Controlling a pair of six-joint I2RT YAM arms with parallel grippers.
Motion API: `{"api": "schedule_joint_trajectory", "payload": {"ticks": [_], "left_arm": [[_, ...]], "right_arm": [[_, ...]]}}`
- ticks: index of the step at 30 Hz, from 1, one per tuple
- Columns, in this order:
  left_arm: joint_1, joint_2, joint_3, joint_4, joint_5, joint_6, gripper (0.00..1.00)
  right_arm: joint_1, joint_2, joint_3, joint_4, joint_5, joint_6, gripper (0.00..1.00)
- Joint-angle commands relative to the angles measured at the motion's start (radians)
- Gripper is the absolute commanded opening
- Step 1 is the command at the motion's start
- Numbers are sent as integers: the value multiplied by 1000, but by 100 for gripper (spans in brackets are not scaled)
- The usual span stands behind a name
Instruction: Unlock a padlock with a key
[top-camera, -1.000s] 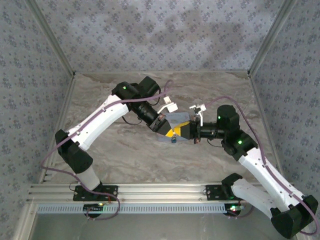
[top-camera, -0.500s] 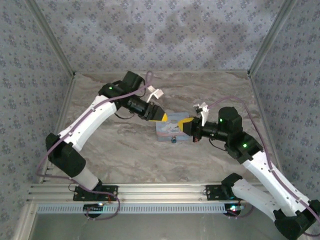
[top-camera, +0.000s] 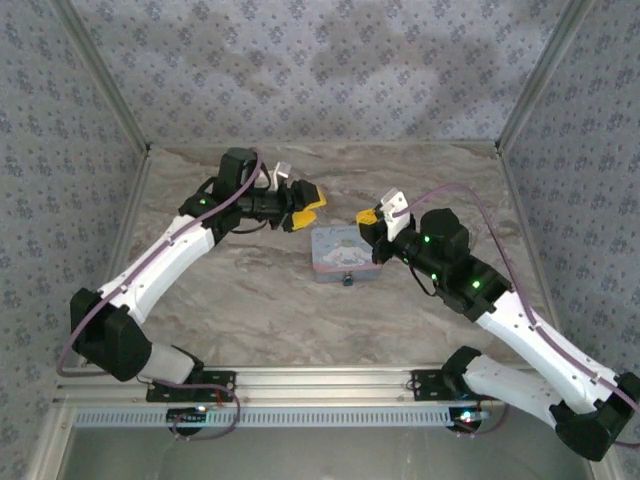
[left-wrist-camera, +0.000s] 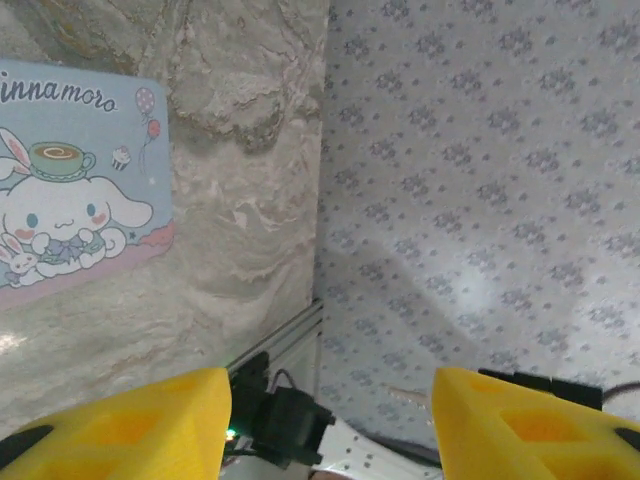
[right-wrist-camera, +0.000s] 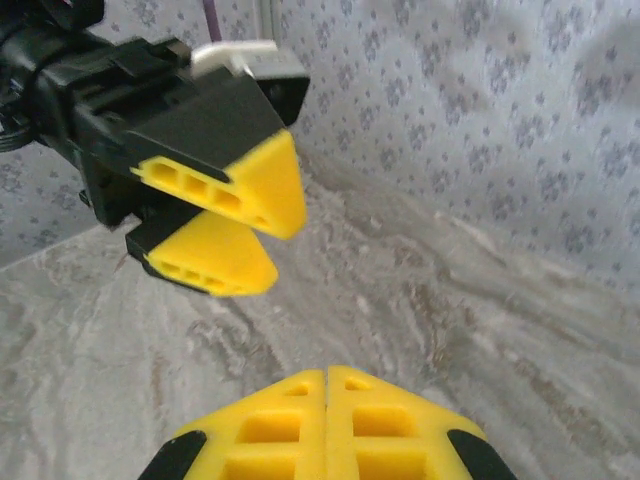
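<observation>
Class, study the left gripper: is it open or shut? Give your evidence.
Open. In the left wrist view the left gripper has its two yellow fingers wide apart, with nothing held between them.

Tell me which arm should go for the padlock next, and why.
Left, probably. The left hand is open and ready to grip; the right hand is shut, though slightly nearer. The padlock sits at the near edge of the tin.

Tiny dark grey-blue padlock (top-camera: 347, 281) – a small metal lump hanging just at the near edge of a pale blue cartoon tin (top-camera: 345, 250).
</observation>
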Motion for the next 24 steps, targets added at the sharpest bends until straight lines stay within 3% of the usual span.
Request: {"api": "schedule_joint_trajectory", "payload": {"ticks": [1, 5, 8, 15, 24], "left_arm": [[-24, -33, 13, 113, -23, -268, 55], [-71, -36, 34, 136, -43, -365, 57], [-99, -33, 34, 177, -38, -424, 50], [-140, -15, 75, 191, -25, -438, 37], [-160, 3, 104, 198, -8, -446, 29]], "right_arm": [[17, 0, 15, 117, 57, -126, 0], [27, 15, 23, 143, 41, -155, 0], [55, 17, 10, 178, 54, -210, 0], [87, 23, 10, 189, 72, -290, 0], [117, 20, -6, 212, 136, -357, 0]]}}
